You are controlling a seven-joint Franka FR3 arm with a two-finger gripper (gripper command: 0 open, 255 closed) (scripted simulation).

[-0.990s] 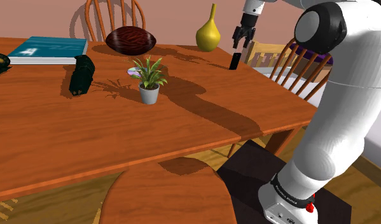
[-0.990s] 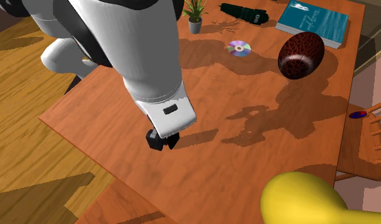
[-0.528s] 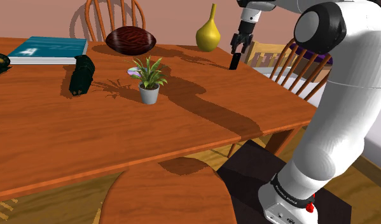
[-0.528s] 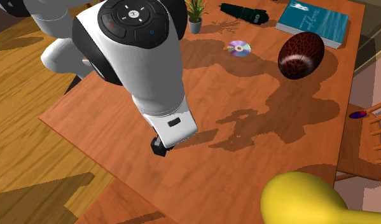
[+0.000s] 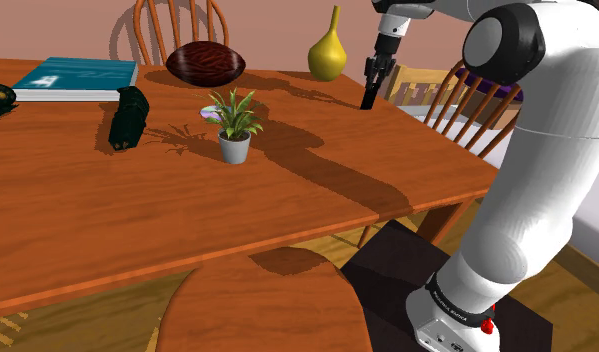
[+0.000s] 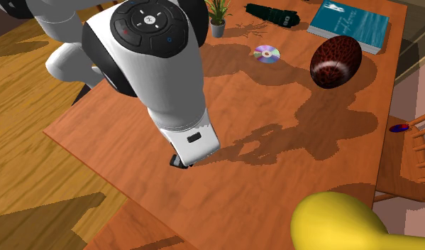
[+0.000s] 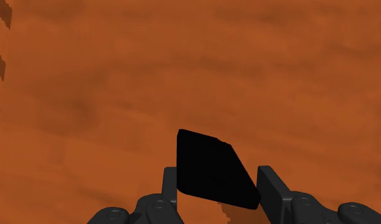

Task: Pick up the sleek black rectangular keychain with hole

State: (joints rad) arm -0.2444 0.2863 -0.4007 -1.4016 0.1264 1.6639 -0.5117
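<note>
The black rectangular keychain [image 7: 211, 168] lies on the orange-brown wooden table [image 7: 119, 76]. My gripper [image 7: 219, 173] is shut on it, one black finger pressing each long side. In the shoulder view the gripper [image 5: 371, 80] points straight down near the table's far right edge, with the keychain [image 5: 368, 99] as a dark sliver under its tips. In the second exterior view the white hand covers most of the gripper [image 6: 179, 161], which sits low on the table [image 6: 289, 185].
A yellow vase [image 5: 328, 50] stands just behind the gripper. A potted plant [image 5: 233, 125], a dark brown oval object [image 5: 205, 63], a teal book [image 5: 75, 78] and a black object [image 5: 127, 117] lie further left. Wooden chairs [image 5: 457, 95] flank the table. A disc [image 6: 266, 53] lies near the plant.
The gripper came down over the keychain and its fingers went from wide apart to shut on it.
</note>
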